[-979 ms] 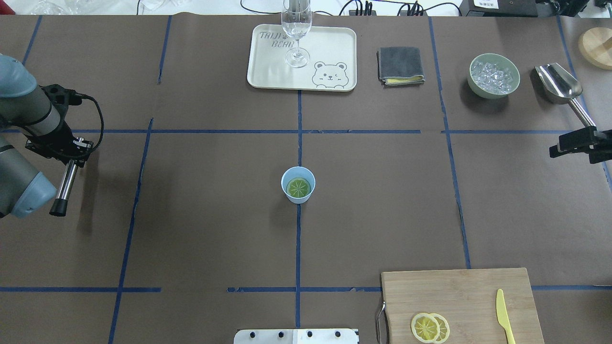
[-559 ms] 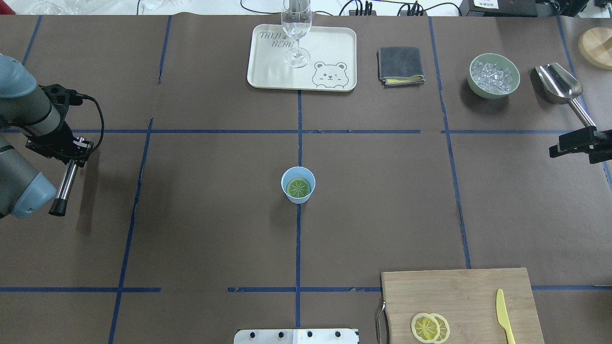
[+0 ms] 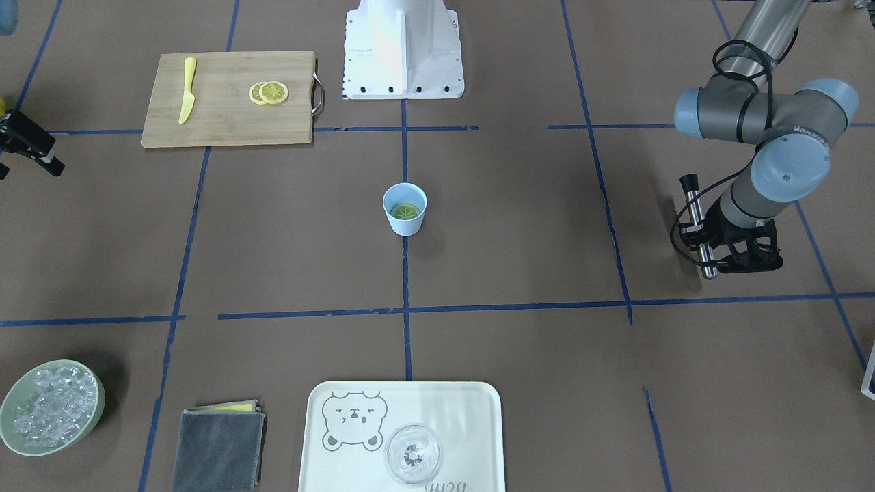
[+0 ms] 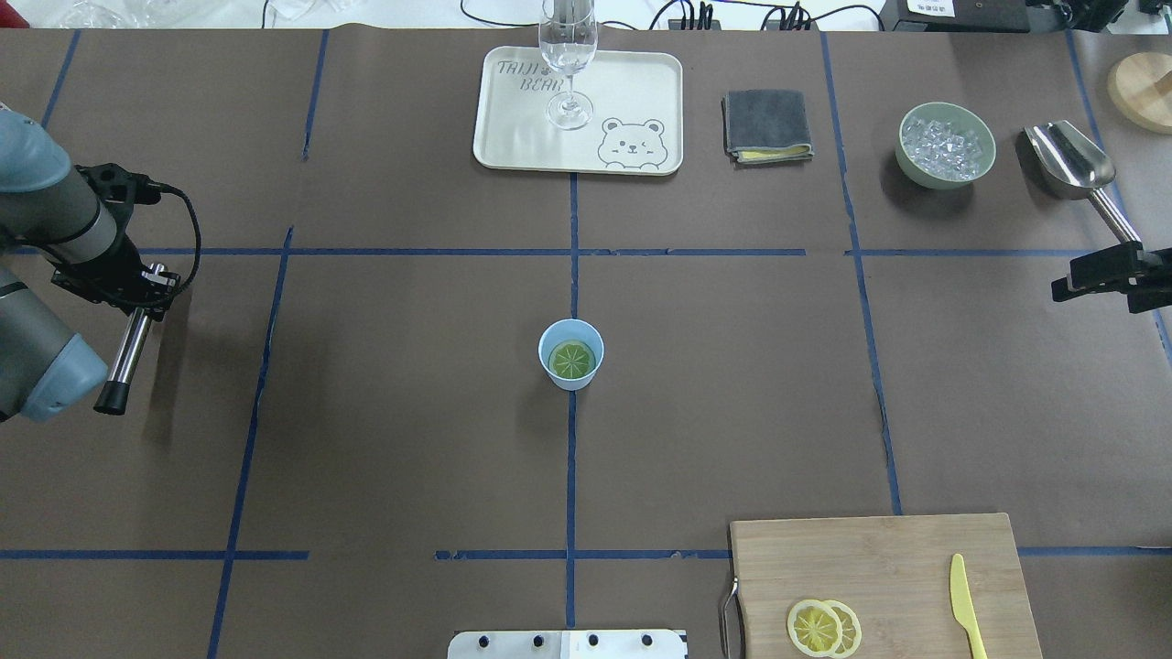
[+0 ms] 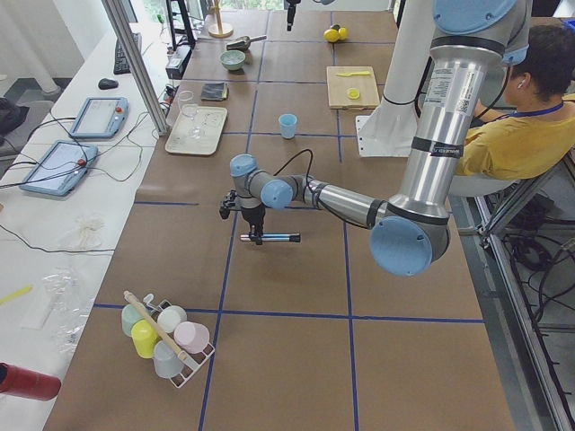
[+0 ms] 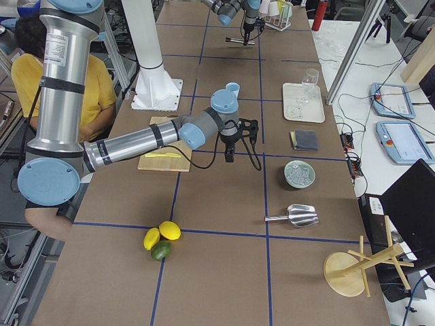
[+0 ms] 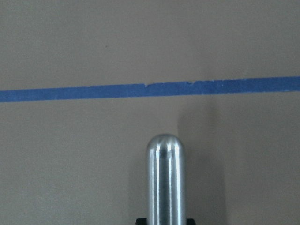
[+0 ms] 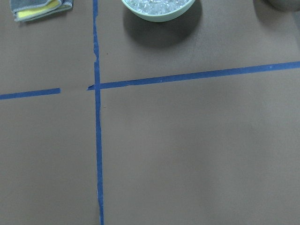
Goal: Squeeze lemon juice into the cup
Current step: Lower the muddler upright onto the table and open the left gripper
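The light-blue cup stands at the table's middle, also in the front view. A lemon slice lies flat inside it, looking greenish. Two more lemon slices overlap on the cutting board. My left gripper is at the far left, shut on a silver rod with a black tip, held level above the table. The rod's rounded end shows in the left wrist view. My right gripper is at the far right edge, open and empty, far from the cup.
A wooden cutting board with a yellow knife lies at the near right. At the back are a tray with a clear glass, a grey cloth, a green bowl of ice and a metal scoop.
My left arm has stayed in place with the rod. Nothing has moved.
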